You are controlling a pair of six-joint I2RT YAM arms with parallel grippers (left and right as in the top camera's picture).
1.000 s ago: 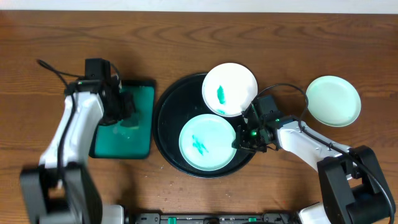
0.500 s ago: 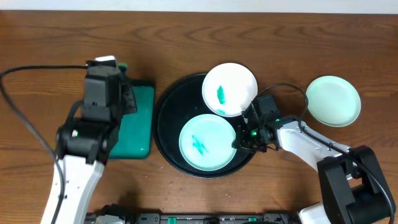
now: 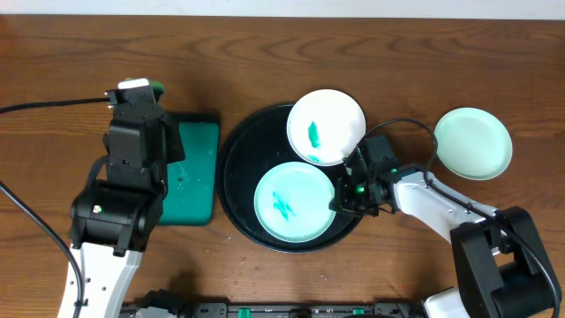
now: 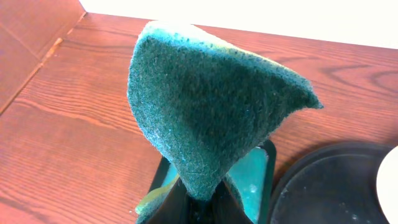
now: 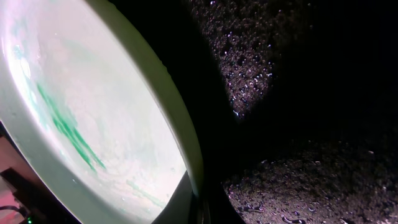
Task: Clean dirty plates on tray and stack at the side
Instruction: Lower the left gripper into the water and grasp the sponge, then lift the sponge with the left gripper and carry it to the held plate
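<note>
Left of the tray (image 3: 237, 168), the left gripper (image 4: 199, 208) pinches a sponge (image 4: 211, 112), held up ready for wiping. In the tray one smeared plate (image 3: 296, 201) lies flat, and the right gripper (image 3: 351, 168) clamps a second plate (image 3: 327, 126) by its rim, apparently tilting it for access. Right of the tray sits a clean plate (image 3: 473, 143).

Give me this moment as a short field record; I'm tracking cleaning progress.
left claw: shut on green sponge, held up off the table
right claw: shut, apparently on the rim of the front plate
black tray: holds rear plate and front plate, both green-smeared
clean plate: on the table, right of the black tray
stack: one plate only
</note>
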